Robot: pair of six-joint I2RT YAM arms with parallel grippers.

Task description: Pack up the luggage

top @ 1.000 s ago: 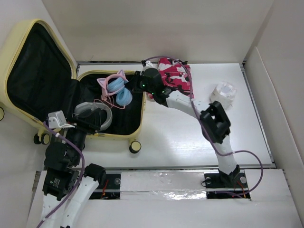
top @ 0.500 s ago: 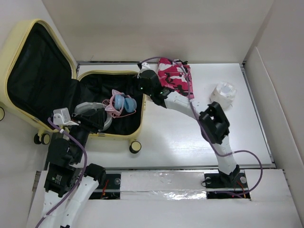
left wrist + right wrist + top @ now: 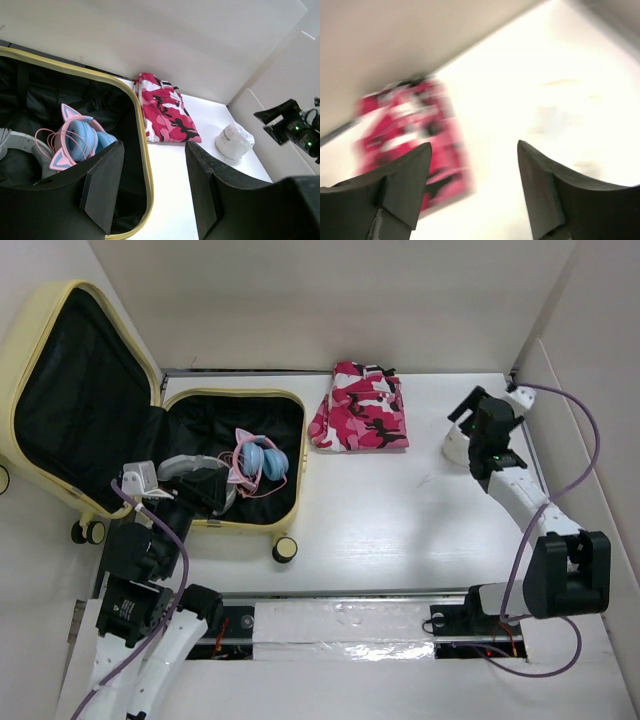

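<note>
The luggage lies open at the far left of the table. Its black lining faces up, which lets an arm drop things straight in from above. In the half resting on the table sit pink-and-blue cat-ear headphones. Just beside them is a grey band-shaped thing that I can't make out properly.

The left gripper hangs over the near rim of that half, jaws apart with nothing between them. My guess is it waits there to settle or nudge what's already packed.

Outside the case, just to its right, a folded pink camo garment lies flat. Well to the right of that sits a white lump. Both are unpacked and look to be within the right arm's reach.

The right gripper hovers at the white lump, fingers spread and empty, though its own camera is blurred. I'd say it is lining up on the lump as the next pick.
</note>
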